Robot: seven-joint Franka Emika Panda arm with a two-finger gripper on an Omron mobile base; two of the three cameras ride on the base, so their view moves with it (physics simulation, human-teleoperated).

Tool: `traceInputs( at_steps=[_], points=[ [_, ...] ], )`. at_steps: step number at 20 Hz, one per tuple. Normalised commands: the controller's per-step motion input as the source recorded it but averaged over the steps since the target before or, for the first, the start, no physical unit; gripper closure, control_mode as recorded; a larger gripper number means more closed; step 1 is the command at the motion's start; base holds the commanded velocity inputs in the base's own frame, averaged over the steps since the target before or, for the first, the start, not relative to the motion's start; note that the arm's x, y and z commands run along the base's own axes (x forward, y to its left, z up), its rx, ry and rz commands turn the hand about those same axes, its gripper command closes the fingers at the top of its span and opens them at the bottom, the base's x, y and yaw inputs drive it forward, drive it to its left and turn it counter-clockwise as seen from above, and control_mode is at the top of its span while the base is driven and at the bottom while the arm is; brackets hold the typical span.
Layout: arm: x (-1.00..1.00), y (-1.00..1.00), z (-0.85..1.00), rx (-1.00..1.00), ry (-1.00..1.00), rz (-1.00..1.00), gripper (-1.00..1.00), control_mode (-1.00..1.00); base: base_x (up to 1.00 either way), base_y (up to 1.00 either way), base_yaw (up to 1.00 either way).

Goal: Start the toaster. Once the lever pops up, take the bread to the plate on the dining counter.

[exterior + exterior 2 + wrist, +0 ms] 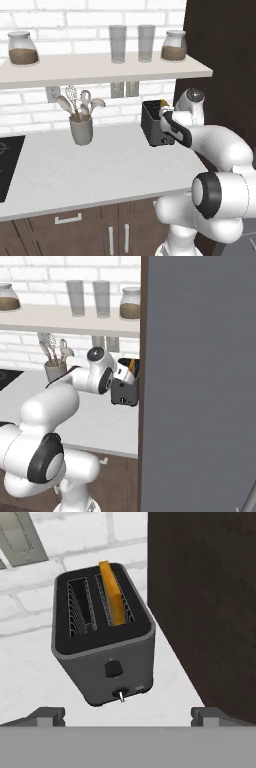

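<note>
A white robot arm reaches across a white worktop [90,170] toward a small black toaster [152,124] that stands at the worktop's far right end, close to a brick wall and right beside a tall dark wood panel [205,607]. Seen from the camera on the hand, the toaster has two slots in its top; the bread [112,592], a tan-orange slice, stands on edge in the slot nearer the panel, with its upper part poking above the slot. On the toaster's front sit a dark lever [114,669] and, low down beneath it, a round dark dial with a pale pointer. The gripper [127,714] hovers just in front of the toaster and slightly above it, its jaws spread wide apart and holding nothing, not touching the appliance. Further left on the worktop stands a grey utensil cup [81,130] full of spoons, and a shelf [100,67] above carries jars and glasses. By my reading the task is at its very beginning: the bread is loaded, but the toaster does not appear to have been started, and the arm seems to be lining up on the front control. Starting it, waiting for the pop, lifting out the slice and carrying it to the plate all remain.
</note>
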Motion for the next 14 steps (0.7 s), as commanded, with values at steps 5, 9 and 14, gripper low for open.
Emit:
traceInputs(
  at_steps=[5,9,14],
  points=[
    [0.33,-0.01,-0.01,0.01,0.00,0.00,-1.00,-1.00,0.00,0.00,0.00],
    [0.29,-0.04,0.00,0.00,0.00,0.00,-1.00,-1.00,0.00,0.00,0.00],
    [0.30,-0.08,0.00,0.02,0.00,0.00,-1.00,-1.00,0.00,0.00,0.00]
  ],
)
